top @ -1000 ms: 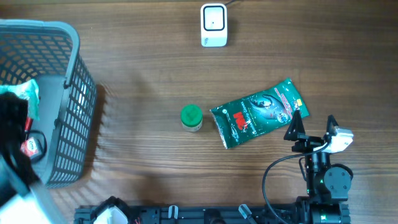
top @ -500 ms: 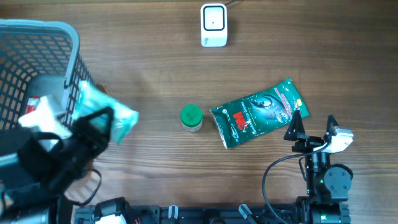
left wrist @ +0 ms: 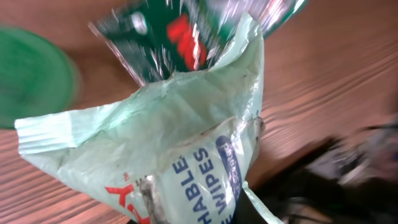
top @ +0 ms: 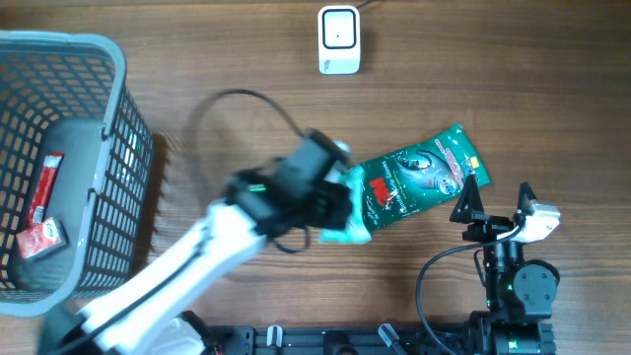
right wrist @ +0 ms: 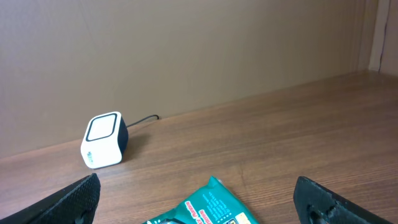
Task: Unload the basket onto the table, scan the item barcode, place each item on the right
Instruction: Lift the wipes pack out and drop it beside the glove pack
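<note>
table [top: 552, 89]: wood, fills the overhead frame.
basket [top: 118, 59]: grey, far left of the overhead frame; a red packet [top: 44, 187] lies inside.
left arm [top: 187, 266]: runs from the lower left to frame centre, blurred.
green 3M pouch [top: 419, 173]: flat on the table, right of centre, partly under the carried pack.
wipes pack [left wrist: 186, 155]: the item to scan. Pale green, at overhead centre, fills the left wrist view, crumpled and hanging over the pouch.
left gripper [top: 330, 202]: pinched narrow on the wipes pack. The pack hides the fingers themselves.
right gripper [top: 496, 204]: lower right of the overhead frame, fingers spread wide, holding nothing.
barcode scanner [top: 338, 39]: white, top centre of the overhead frame, well apart from the pack.
green lid [left wrist: 31, 74]: blurred, upper left of the left wrist view, beside the pouch.
step: likely carrying the pack up to the scanner.
barcode: not visible in any view, side unknown.
how to do it well: keep the pinch firm, since the film looks slippery. Lift clear of the pouch and lid. Turn the pack until the code faces the scanner window, flatten the wrinkles, then hold steady.
risk: a creased film or a tilted face may fail to read.
</note>
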Controlling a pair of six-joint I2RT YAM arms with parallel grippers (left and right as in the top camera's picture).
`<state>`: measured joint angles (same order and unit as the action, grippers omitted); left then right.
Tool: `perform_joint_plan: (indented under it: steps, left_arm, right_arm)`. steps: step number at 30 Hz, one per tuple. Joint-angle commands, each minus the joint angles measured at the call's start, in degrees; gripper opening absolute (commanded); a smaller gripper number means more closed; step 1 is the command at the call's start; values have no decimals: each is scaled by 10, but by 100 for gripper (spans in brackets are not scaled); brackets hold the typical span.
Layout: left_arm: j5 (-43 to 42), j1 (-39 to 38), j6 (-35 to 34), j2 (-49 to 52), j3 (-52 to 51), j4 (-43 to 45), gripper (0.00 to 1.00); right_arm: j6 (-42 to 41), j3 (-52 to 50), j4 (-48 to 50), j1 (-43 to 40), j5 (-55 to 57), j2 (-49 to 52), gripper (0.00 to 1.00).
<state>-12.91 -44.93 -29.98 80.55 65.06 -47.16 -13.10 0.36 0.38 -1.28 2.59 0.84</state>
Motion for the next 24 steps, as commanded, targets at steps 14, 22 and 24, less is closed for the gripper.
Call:
perform_joint_plan:
  steps: [14,22,24]
  left_arm:
    - [152,-40,-8,218,0,36,100]
    - [167,8,9,110,44,30,100]
    - [176,17,27,84,61,30,100]
  right_arm:
    - [9,-1,2,3,-5,-4,100]
    - [10,-1,2,3,-5,-4,100]
    - [9,-1,2,3,-5,-4,100]
